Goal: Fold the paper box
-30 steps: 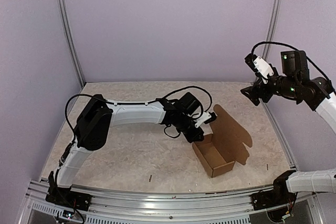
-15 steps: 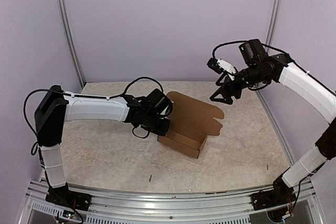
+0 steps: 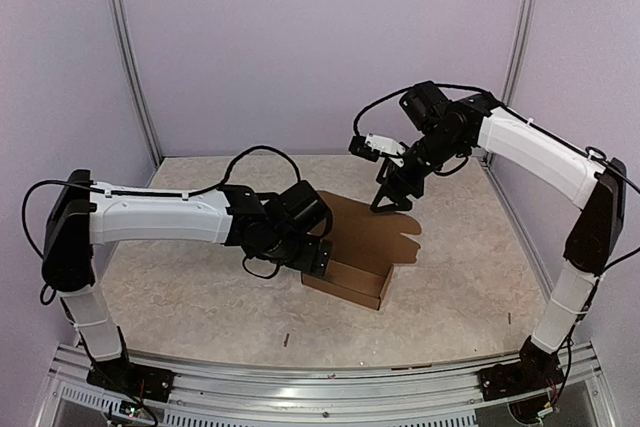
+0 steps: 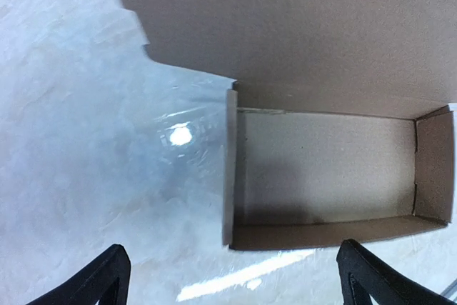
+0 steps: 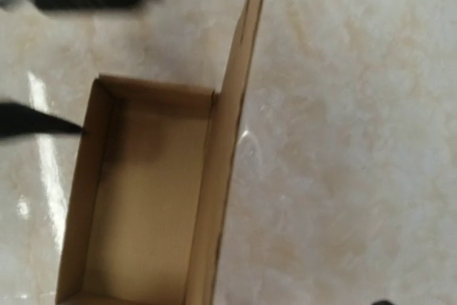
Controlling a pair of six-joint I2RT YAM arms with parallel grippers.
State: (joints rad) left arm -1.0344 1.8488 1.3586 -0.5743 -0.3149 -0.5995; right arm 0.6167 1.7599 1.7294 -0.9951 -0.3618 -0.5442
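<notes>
Left arm stretched low over the table [image 3: 180,297], left gripper [image 3: 317,254] just beside the paper box [image 3: 348,284] at table centre, jaws wide apart, empty, right arm arched high, right gripper [image 3: 392,195] above the open lid, jaws spread, holding nothing

Lab test cell: plain walls [image 3: 320,47], alu frame [image 3: 131,57], marbled bench [image 3: 200,297].

Beige marbled tabletop [image 3: 200,287], glossy, glare patches in wrist views. Plain lilac walls [image 3: 320,47] at back & sides. Silver aluminium upright posts at back corners: left post [image 3: 131,67], right post [image 3: 527,7]. Silver aluminium rail [image 3: 330,379] along near edge. Small dark speck [image 3: 285,339] nr front; second dark speck [image 3: 508,318] at right.
</notes>
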